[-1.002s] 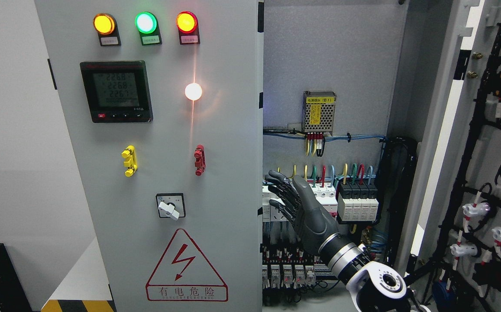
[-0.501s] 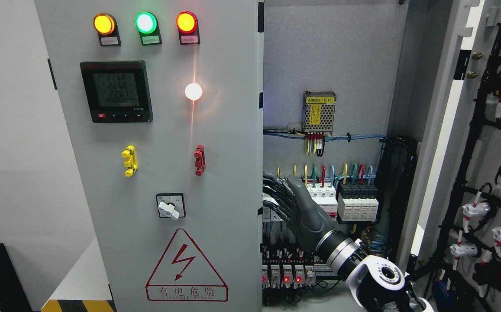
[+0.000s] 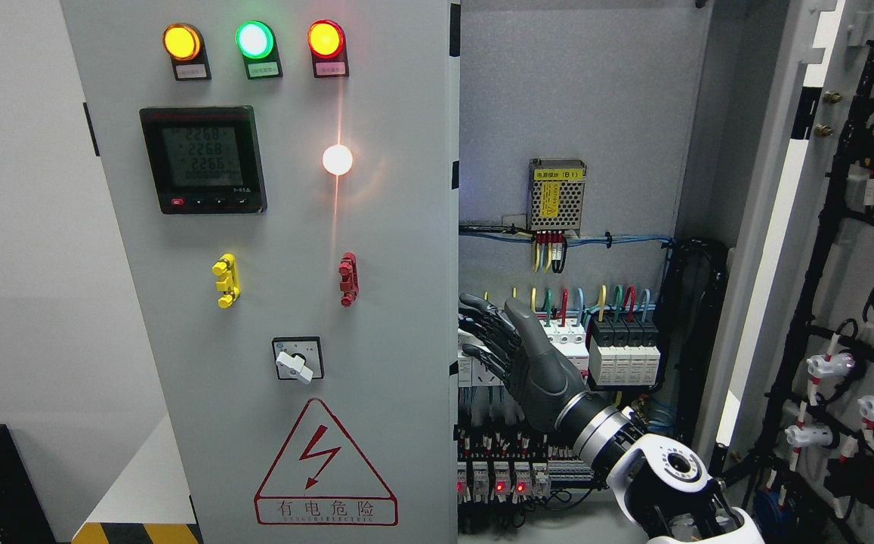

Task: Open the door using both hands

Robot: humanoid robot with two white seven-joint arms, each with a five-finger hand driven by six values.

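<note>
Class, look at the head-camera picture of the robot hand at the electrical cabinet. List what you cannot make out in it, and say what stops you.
1. Head view: whether the right hand touches the left door's edge; its fingers overlap the edge.
2. Breakers behind the hand: partly covered by it.
3. Left hand: outside the frame.
4. Lamp labels: print too small.
5. Open right door: cut off by the frame's right edge.

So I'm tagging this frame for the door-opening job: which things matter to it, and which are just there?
Job:
left door
right door, swung open
right robot hand, fingers spread by the left door's edge

Just there:
lamps
meter
switch
warning sign
breakers
power supply
</note>
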